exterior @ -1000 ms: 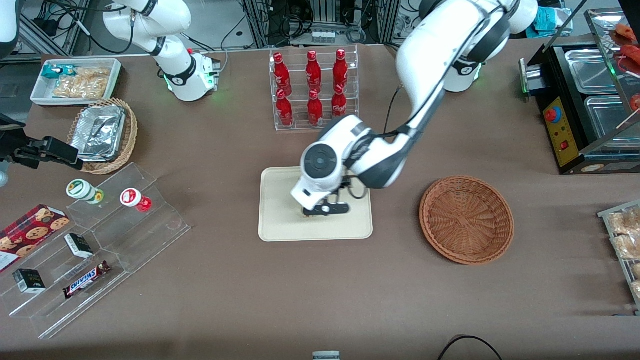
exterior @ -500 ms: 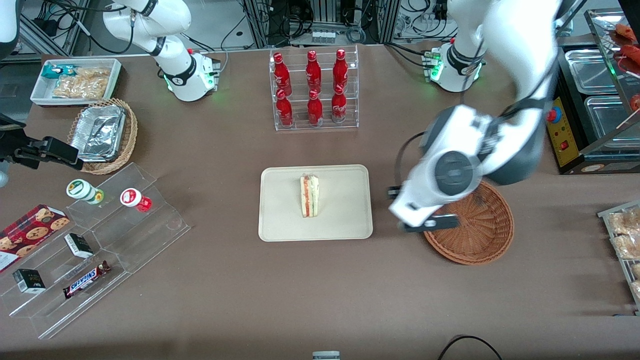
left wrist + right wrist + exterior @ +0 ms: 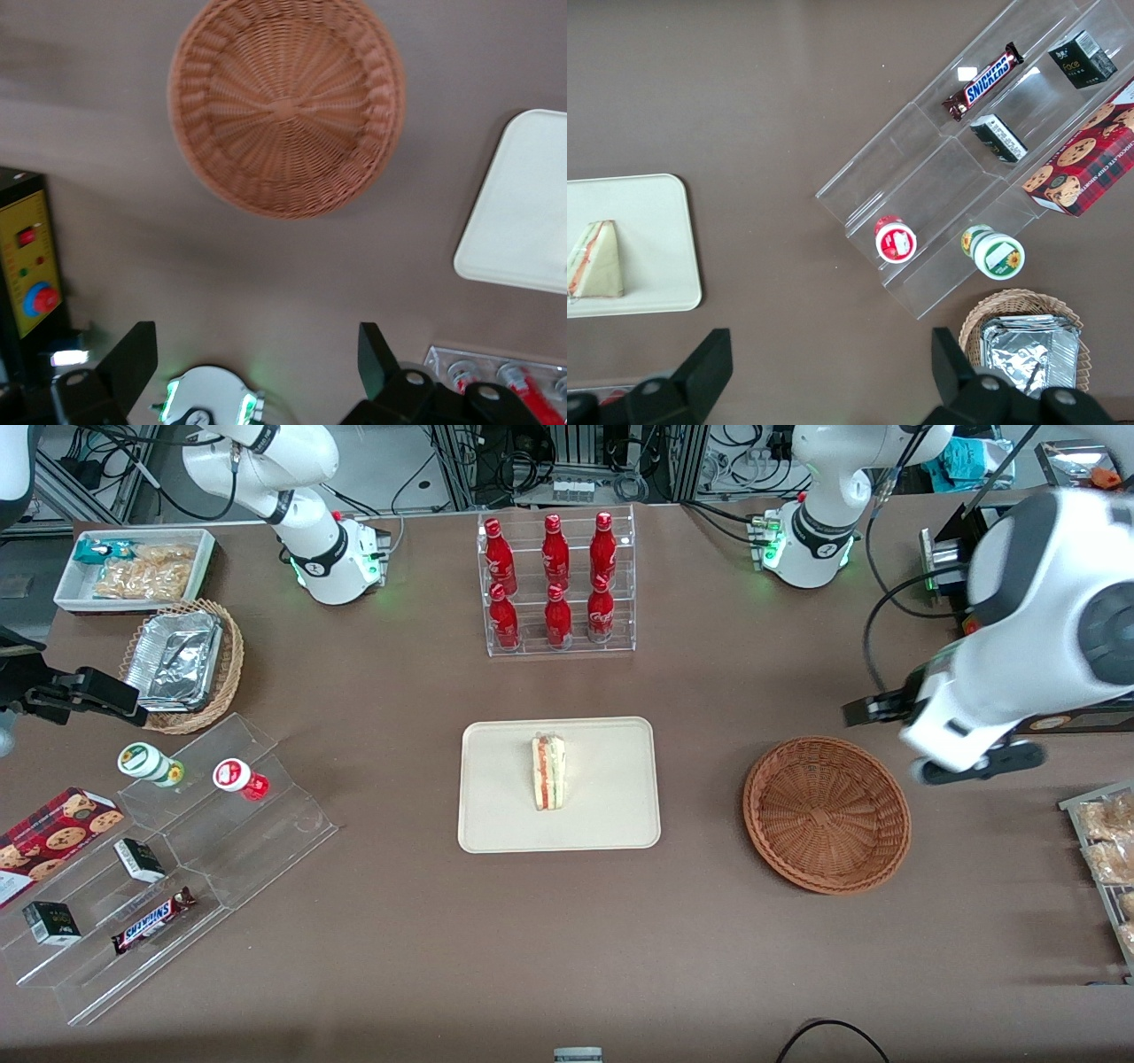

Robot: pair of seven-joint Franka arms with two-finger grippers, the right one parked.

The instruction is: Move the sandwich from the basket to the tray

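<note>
A: Pale bread, so the sandwich looks soft and light. Where is it?

B: On its edge on the tray, well apart from the empty basket.

A: And the tool?

B: Raised near the basket, toward the working arm's end; fingers spread wide, holding nothing. Any regrasp should pinch the flat bread faces gently.

Six red cola bottles fill a clear rack; a Snickers bar (wrapper up) lies on tiered acrylic steps near a cookie box.
</note>
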